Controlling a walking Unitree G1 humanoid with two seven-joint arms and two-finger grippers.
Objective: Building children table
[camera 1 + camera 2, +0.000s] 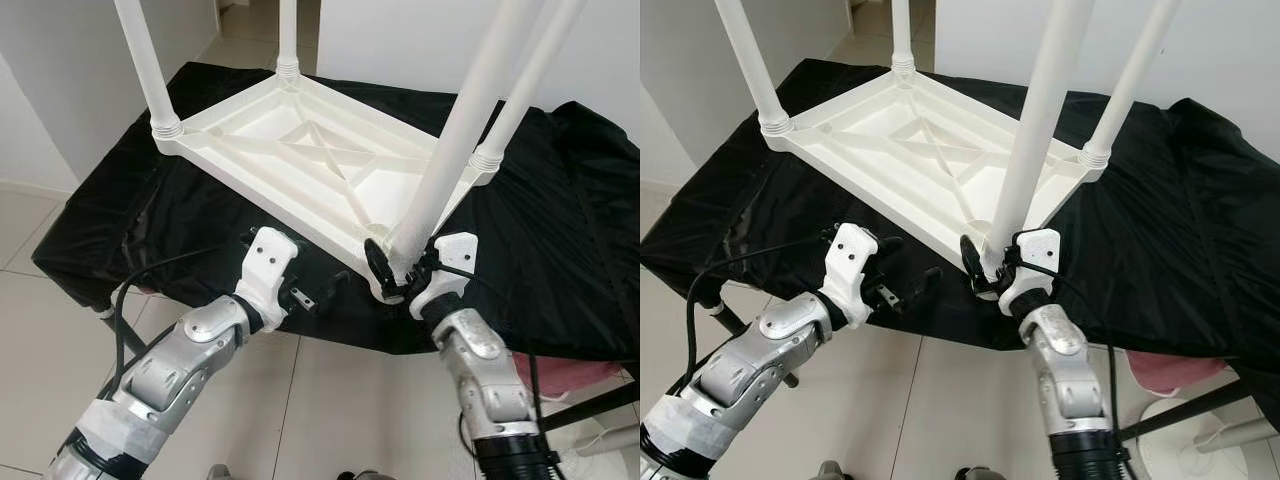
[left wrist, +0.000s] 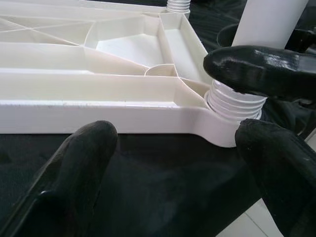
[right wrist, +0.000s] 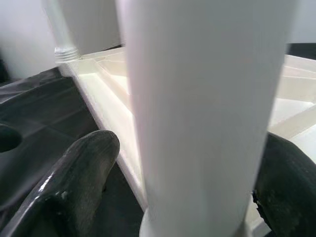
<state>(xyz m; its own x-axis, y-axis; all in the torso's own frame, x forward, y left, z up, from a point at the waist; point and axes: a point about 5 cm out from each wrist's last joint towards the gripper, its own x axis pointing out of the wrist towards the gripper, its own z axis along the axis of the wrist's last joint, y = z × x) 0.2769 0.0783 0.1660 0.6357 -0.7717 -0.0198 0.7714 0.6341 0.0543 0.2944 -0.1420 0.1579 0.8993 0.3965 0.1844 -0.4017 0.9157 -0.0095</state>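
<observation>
Silver arms (image 1: 190,355), black-fingered white claws (image 1: 268,262)

A low stand covered by a loose black cloth (image 1: 560,250) carries everything. The cloth drapes over every edge, wrinkled and glossy, and hangs lowest at nine o'clock and along the near side. A dark metal leg (image 1: 105,318) shows under the cloth at about eight o'clock, standing on the pale tiled floor (image 1: 330,420). Directly on the cloth lies a white plastic children's table (image 1: 300,160), upside down, its ribbed underside facing up. Three legs stand at its corners at ten, twelve and three o'clock. A fourth leg (image 1: 455,130) rises from the corner at six o'clock, possibly not fully seated.
</observation>
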